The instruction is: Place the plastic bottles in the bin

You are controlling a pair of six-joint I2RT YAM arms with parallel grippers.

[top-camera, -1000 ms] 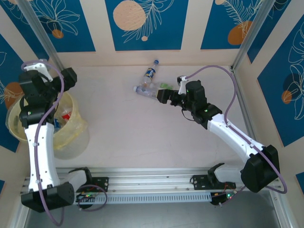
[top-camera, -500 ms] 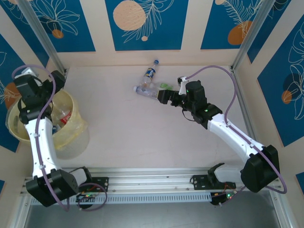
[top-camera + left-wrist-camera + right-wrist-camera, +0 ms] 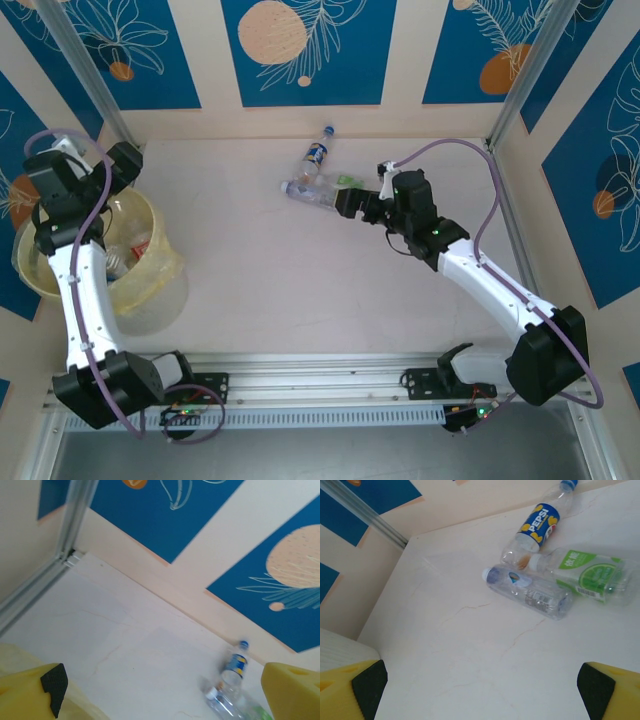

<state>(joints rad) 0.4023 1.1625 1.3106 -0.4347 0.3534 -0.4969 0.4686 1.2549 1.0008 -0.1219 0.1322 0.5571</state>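
Observation:
Three plastic bottles lie together at the far middle of the table: a blue-labelled Pepsi bottle, a clear bottle and a green-labelled bottle. My right gripper hovers just near-right of them, open and empty. The bin, a pale-yellow bucket, stands at the left with several bottles inside. My left gripper is open and empty above the bin's far rim, facing the back wall.
Patterned blue and cream walls close the table at the back and both sides. A metal post stands in the far left corner, another in the far right. Bare tabletop lies between bin and bottles.
My left arm has moved only slightly over the bin, its gripper still open. My right arm and the three bottles have stayed where they were.

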